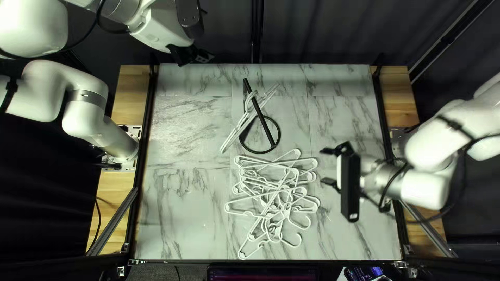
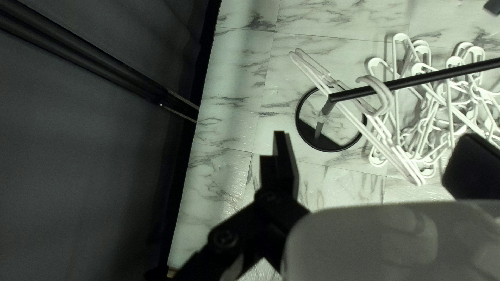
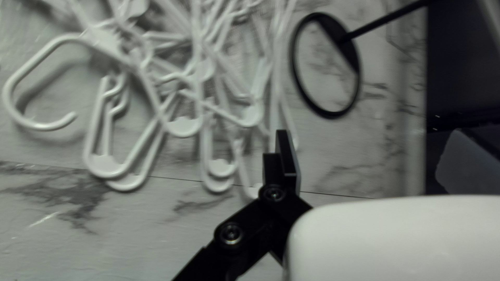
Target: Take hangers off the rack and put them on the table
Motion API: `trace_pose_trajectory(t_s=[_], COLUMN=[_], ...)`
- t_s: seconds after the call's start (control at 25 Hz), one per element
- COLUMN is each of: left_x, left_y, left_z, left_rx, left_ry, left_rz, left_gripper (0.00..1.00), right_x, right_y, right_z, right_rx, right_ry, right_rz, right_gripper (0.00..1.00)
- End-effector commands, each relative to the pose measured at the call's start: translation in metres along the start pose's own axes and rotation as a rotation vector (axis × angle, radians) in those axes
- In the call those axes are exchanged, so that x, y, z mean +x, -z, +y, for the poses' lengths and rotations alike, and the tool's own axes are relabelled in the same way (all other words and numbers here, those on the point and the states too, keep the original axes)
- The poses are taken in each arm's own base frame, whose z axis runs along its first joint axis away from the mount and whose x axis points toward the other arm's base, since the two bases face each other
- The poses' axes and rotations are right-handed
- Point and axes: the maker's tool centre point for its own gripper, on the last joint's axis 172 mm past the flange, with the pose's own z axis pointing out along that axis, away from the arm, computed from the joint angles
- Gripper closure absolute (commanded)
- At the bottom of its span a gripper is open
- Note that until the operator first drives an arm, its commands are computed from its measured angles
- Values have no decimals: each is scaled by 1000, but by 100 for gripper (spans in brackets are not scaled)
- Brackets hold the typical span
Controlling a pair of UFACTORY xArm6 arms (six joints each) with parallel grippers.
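"White plastic hangers (image 1: pixel 269 215), where are they?"

"Most lie in a tangled pile on the pale grey-veined marble-look table (image 1: pixel 187 208), at the lower centre of the top left view. Some overlap, and their hooks point different ways."

"And the others?"

"At least two white hangers (image 1: pixel 244 125) hang on the black rack (image 1: pixel 263 118), just above the pile at the upper centre of that view. They hang side by side over its straight bar, and its base is a round ring."

"How does the right end effector (image 1: pixel 326 166) stand?"

"Its two black fingers are spread wide, gripping nothing. It's just beside the pile, at the right centre of the top left view. In the right wrist view, the pile and the rack's ring lie ahead of it."

"What about the left end effector (image 1: pixel 194 54)?"

"Up near the table's far edge, at the upper left of the top left view, before a dark curtain (image 1: pixel 312 31). Its fingers are wide apart too, with no hanger in their grasp. Its wrist view shows the rack and its hangers well beyond them."
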Motion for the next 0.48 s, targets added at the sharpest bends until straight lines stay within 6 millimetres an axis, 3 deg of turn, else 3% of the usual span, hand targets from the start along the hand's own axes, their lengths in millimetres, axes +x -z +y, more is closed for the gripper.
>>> trace_pose_trajectory(t_s=[0.04, 0.28, 0.4, 0.48], left_x=[0, 0, 0, 0], left_y=[0, 0, 0, 0], left_z=[0, 0, 0, 0], left_rx=[0, 0, 0, 0], left_ry=[0, 0, 0, 0], left_rz=[0, 0, 0, 0], left_gripper=[0, 0, 0, 0], right_x=[0, 0, 8, 11], right_y=[4, 4, 29, 54], right_z=[7, 7, 42, 79], right_rx=[-6, -6, 100, 230], right_ry=[-5, -5, 12, 41], right_rz=[-9, -9, -26, -31], right_gripper=[0, 0, 0, 0])
